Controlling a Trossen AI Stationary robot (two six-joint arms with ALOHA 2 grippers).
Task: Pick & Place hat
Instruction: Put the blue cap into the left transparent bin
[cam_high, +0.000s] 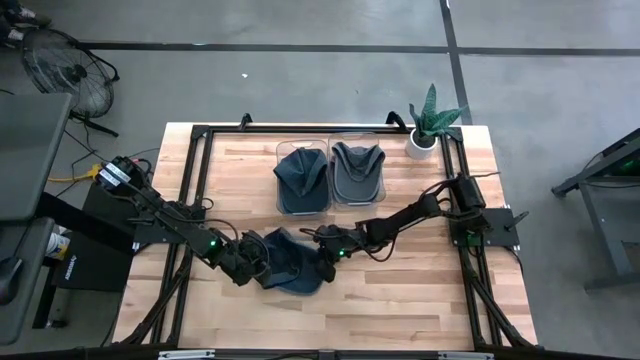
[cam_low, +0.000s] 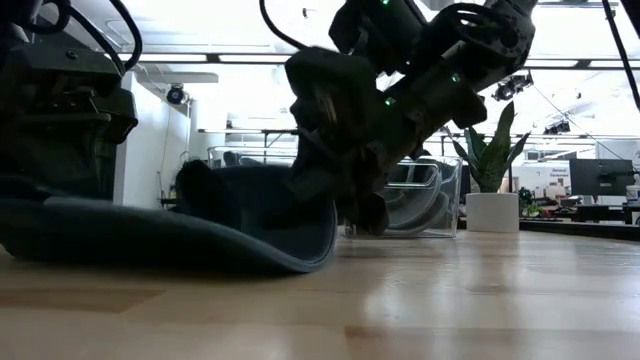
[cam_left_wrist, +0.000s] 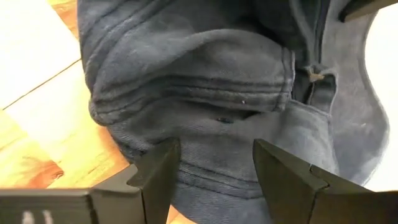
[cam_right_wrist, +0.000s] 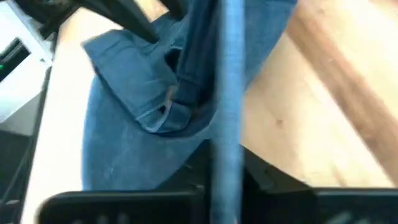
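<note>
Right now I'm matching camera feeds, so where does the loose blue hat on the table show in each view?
High: hat low centre, between both grippers.
Low: hat left, flat on the table.
Left wrist: hat fills the frame.
Right wrist: hat centre-left.
Shared landmark: its back strap.

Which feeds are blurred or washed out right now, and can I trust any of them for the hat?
Low view: backlit by bright ceiling lights, so the hat and right gripper read as dark shapes. Right wrist view: soft and smeared. Left wrist view: sharp on the hat's seams, table glare at the edges. High view: evenly lit.

Left fingers (cam_left_wrist: 155, 171) apart, right fingers (cam_right_wrist: 225, 155) pinched
</note>
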